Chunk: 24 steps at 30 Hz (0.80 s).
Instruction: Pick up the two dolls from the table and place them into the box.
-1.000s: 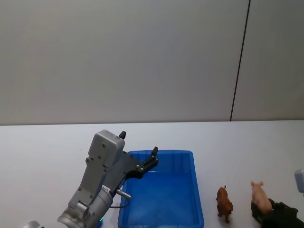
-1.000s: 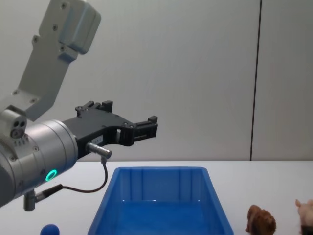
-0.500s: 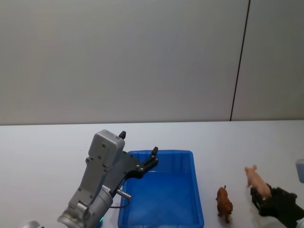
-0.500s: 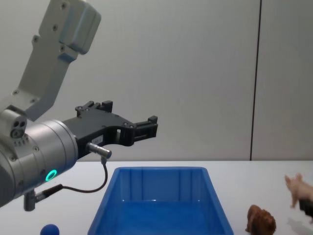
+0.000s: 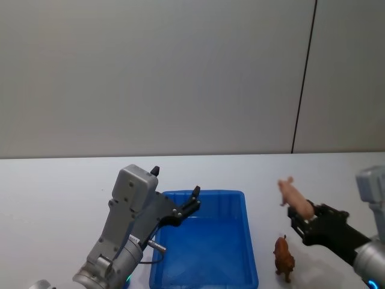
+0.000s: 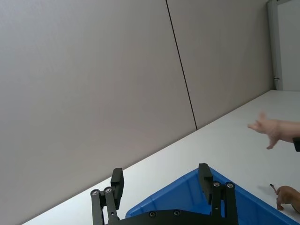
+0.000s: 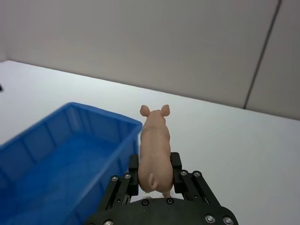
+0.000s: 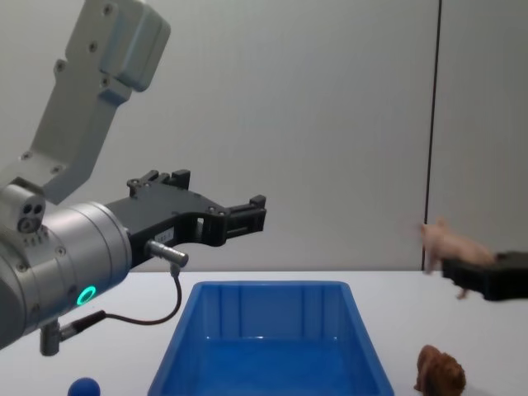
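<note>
right hand [image 5: 299, 212] pinching the pink pig [image 5: 291, 194] by its rear; pig in the air, clear of the table [image 5: 60, 192], right of the blue box [image 5: 204, 194]; brown lion [image 5: 284, 257] standing on the table beside the box's right wall; left hand [image 6: 160, 173] spread, hovering over the box's left side

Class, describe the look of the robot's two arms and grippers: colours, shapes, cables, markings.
The left arm is silver-grey metal: a boxy link on a round housing with a glowing green ring and a thin black cable. Its black left gripper has two flat, screw-studded fingers. The right arm is grey too, with a matching black right gripper.
</note>
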{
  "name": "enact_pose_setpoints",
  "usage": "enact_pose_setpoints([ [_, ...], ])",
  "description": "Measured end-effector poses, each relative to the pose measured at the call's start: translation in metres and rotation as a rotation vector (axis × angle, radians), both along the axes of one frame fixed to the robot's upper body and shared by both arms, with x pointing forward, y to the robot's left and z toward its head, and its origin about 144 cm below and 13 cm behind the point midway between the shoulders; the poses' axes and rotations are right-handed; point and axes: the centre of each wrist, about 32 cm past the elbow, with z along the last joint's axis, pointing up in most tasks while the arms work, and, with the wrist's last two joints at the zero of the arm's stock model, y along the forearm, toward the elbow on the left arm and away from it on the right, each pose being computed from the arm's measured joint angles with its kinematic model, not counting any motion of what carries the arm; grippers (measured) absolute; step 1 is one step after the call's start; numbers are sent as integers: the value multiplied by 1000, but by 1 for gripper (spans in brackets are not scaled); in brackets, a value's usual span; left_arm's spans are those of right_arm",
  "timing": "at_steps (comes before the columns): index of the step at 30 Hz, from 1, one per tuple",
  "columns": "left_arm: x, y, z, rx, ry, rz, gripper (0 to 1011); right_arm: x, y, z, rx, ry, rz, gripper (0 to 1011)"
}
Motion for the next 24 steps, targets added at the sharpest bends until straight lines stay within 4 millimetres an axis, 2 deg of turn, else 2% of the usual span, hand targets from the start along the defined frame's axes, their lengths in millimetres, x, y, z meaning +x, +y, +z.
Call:
enact_pose_setpoints([
  [12,0,0,0,0,0,0,1001,28,32,25,30,19,178,378],
  [17,0,0,0,0,0,0,1001,38,45,29,42,49,232,394],
  [24,0,0,0,0,0,0,1001,51,66,32,63,93,301,636],
])
